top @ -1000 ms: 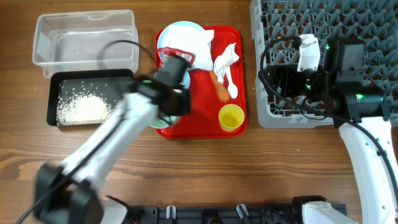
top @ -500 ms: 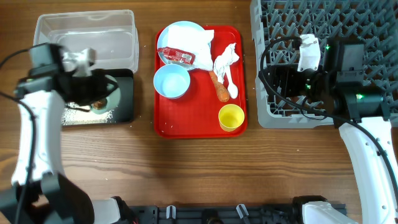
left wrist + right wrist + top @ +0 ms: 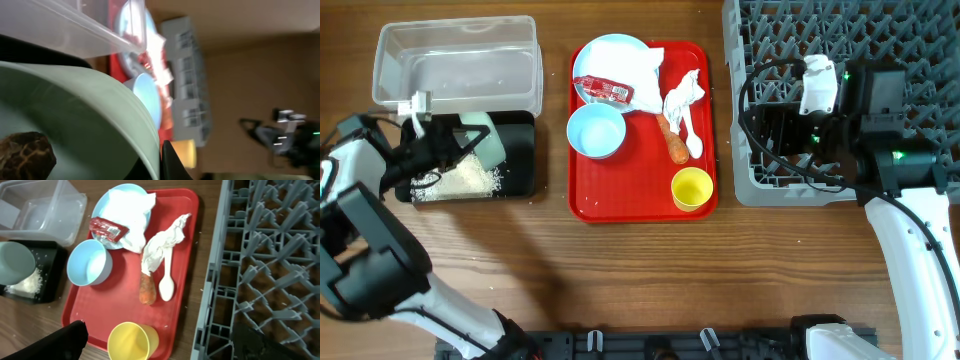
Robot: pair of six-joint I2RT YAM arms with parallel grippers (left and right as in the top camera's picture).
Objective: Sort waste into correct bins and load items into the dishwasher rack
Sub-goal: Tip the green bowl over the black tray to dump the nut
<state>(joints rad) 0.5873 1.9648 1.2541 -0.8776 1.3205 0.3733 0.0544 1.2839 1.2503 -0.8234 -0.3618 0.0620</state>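
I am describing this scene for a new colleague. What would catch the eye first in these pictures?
The bright red tray in the middle of the table stands out first, crowded with dishes and scraps. At the left, a green bowl is held tilted over the black tub of rice; the big grey rack fills the right side.

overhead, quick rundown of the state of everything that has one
mint bowl, tipped over black bin, scrap inside
left gripper, shut on mint bowl
right gripper, open
black bin, holds rice
clear bin, empty
blue bowl, upright, empty
yellow cup, upright, empty
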